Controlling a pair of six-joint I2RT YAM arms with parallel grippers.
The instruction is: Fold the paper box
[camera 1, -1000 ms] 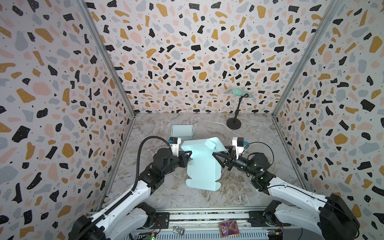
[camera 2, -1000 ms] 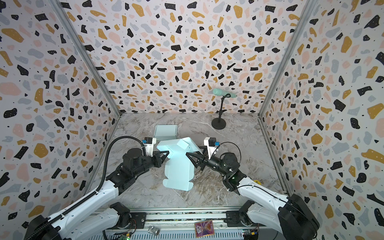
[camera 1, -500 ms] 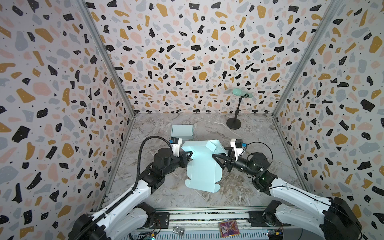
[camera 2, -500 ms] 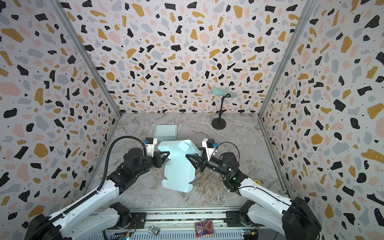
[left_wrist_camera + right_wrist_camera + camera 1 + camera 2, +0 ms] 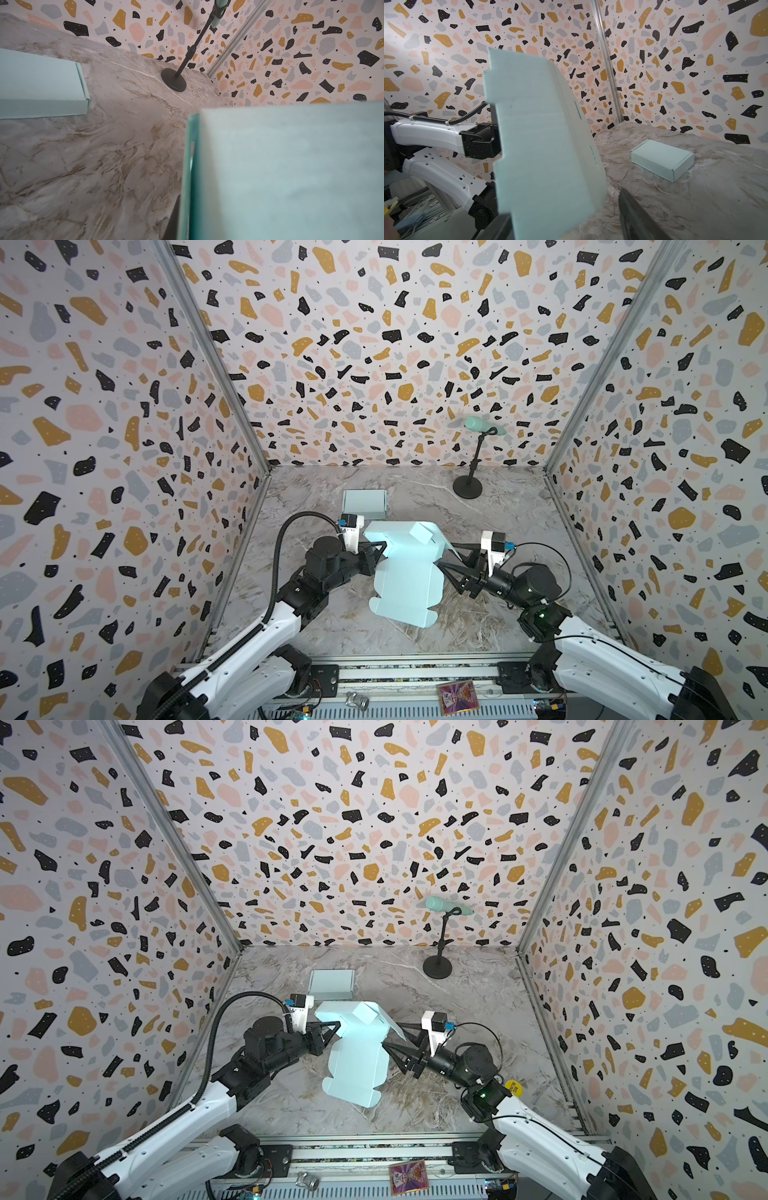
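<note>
Slotted metal makes up the front rail (image 5: 407,711), nearest me, with a bright little picture card (image 5: 456,697) and a small silvery fitting (image 5: 358,700) lying on it. From there two white arms reach out over the marble-look tabletop (image 5: 465,635). Between them is the paper box (image 5: 405,576), not yet a box but a flat-cut sheet of pale mint card. It is lifted and tilted, its near end drooping toward the surface, and I can't tell whether that end touches. At its far end a couple of flaps are bent up out of the plane. The left gripper (image 5: 380,549) is pinched closed on the sheet's left edge, and in its wrist view the card fills much of the frame, close to the lens. The right gripper (image 5: 442,556) has its jaws spread apart at the sheet's right edge. One finger sits on each side of the card without clamping it, and in the right wrist view the sheet stands between the two dark fingers (image 5: 639,216). Further back, just beyond the left gripper, a finished box (image 5: 365,504) of the same mint card sits closed and flat on the table, apart from the sheet. Off to the right, near the back wall, a black stand (image 5: 468,488) with a round base carries a mint-green cylinder (image 5: 484,428) crosswise on top. Terrazzo-patterned walls (image 5: 374,344) close in the back and both sides.
</note>
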